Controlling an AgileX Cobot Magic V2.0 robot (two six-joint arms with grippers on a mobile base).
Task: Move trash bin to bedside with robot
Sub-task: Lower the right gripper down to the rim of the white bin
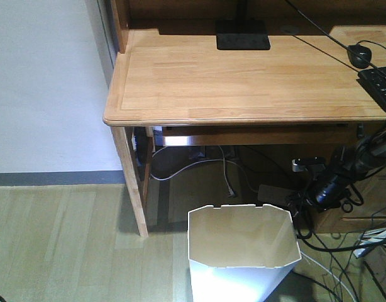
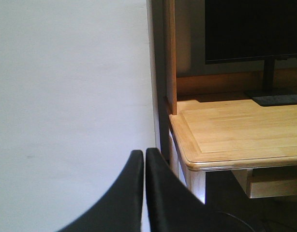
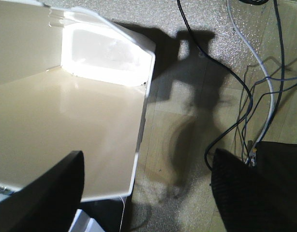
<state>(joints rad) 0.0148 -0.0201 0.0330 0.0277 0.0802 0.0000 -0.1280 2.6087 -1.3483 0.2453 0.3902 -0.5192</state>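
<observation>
— Where's the bin (image 1: 231, 283)?
— Upright on the floor (image 1: 55, 239), just before the desk (image 1: 243, 82).
— Your hands?
— My right hand (image 3: 148, 154) gapes wide above the bin's side. My left hand (image 2: 143, 152) is pressed closed, holding nothing.

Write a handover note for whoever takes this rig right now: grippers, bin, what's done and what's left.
Left gripper: shut, empty, facing the white wall beside the light wooden desk.
Right gripper: open, fingers above one wall of the white thin-walled plastic trash bin, not clamped.
Bin stands on the floor before the desk; no bed in view.
Under way: right arm being positioned. Left: grip the bin, move it to the bedside.
</observation>
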